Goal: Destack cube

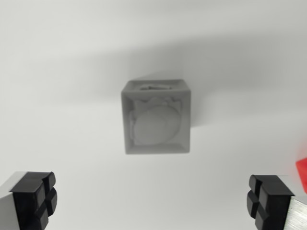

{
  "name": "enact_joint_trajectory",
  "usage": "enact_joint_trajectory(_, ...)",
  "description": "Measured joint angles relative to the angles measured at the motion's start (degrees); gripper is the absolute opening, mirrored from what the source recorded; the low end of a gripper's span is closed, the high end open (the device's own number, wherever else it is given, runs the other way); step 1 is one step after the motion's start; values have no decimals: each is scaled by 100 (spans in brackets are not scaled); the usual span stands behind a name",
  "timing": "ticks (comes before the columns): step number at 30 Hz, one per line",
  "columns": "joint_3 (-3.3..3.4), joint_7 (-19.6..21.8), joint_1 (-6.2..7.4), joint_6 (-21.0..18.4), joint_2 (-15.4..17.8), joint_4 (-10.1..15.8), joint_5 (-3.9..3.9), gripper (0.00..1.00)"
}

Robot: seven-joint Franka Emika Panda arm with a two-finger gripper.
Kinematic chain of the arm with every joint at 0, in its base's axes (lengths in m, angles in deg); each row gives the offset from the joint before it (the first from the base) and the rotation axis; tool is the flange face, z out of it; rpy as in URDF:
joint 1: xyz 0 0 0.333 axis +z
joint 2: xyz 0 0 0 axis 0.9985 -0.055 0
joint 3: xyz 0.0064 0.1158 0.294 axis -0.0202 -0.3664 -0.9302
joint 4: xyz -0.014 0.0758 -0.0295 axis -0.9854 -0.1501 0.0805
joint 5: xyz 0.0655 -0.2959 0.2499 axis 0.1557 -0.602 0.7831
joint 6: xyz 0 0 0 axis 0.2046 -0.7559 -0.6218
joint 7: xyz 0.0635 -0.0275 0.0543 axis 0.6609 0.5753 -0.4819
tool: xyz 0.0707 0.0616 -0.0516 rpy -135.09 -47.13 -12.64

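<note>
No text, label, brand, number or sign can be read anywhere in the wrist view. The grey cube [156, 117] carries only a raised round relief on its upper face, blurred and without letters or digits. The white surface [72, 57] under it is blank, and the black finger pads [34, 199] at the lower corners bear moulded grooves but no markings.

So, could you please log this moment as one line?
gripper: open, empty | grey cube: below, centred, untouched | red object: right edge
</note>
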State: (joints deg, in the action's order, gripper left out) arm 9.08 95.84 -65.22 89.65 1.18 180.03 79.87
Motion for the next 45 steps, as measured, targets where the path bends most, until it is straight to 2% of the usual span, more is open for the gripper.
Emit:
enact_joint_trajectory(13,-4,-50,0,-670,572,-103,68,100)
enact_joint_trajectory(26,-5,-79,0,-1331,995,-340,110,100)
enact_joint_trajectory(45,-7,-97,1,-2016,1327,-695,138,100)
